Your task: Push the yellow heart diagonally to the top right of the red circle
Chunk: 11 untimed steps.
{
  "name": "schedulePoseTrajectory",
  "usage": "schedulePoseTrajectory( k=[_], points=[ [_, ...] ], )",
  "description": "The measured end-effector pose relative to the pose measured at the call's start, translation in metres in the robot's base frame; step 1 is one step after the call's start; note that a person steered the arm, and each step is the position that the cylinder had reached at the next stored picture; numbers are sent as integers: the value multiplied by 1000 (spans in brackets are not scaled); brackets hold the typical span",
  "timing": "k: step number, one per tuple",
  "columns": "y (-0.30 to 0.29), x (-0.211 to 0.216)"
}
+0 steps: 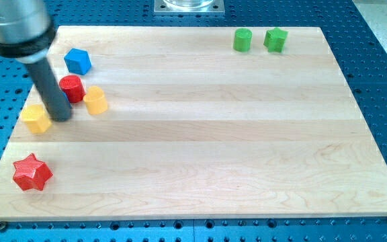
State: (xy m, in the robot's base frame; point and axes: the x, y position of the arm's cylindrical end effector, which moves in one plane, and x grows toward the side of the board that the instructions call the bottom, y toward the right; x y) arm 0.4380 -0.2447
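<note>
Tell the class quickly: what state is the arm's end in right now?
No gripper: my tip holds nothing, moving between a yellow block and the yellow heart.

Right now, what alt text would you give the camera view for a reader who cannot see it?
My tip moves over the wooden board at the view's left, between a yellow block and a yellow heart, below a red circle and blue block. A red star sits bottom left; two green blocks top right.

my tip [62, 117] beside yellow block [36, 119] (touching)
</note>
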Motion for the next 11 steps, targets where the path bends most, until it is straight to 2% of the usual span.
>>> schedulePoseTrajectory(
  k=[1,3,4,5,6,8,10,11],
  points=[
    [45,-41],
    [34,-10],
    [35,33],
    [104,-39],
    [155,-134],
    [96,-75],
    [145,-150],
    [108,-112]
  ],
)
